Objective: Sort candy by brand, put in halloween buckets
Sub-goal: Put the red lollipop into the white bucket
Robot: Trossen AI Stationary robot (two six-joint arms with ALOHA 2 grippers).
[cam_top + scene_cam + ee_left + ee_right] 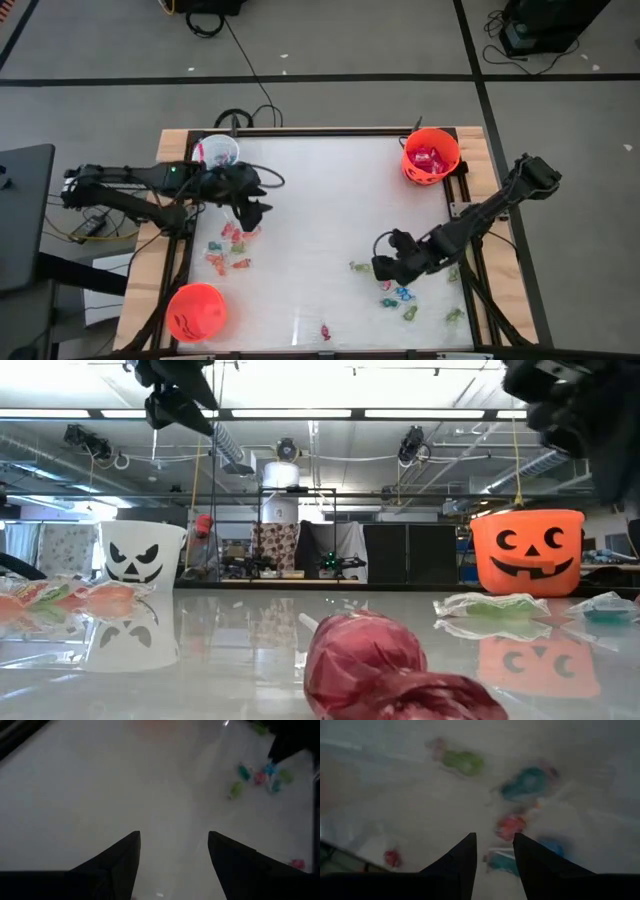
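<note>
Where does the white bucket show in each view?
High view: white bucket at the table's far left corner, just beyond the left pincer.
Low view: white bucket at left, scowling face toward the camera.
Left wrist view: not in it.
Right wrist view: not in it.
Shared landmark: the far orange bucket, at the opposite far corner, at right in the low view.

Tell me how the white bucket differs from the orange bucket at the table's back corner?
The white bucket sits at the back left corner; the orange bucket sits at the back right. The white one wears an angry, slanted-eyed face; the orange one has round eyes and a grin. The orange one holds red candy; the white one's contents are unclear. Both are small round pails standing upright.
</note>
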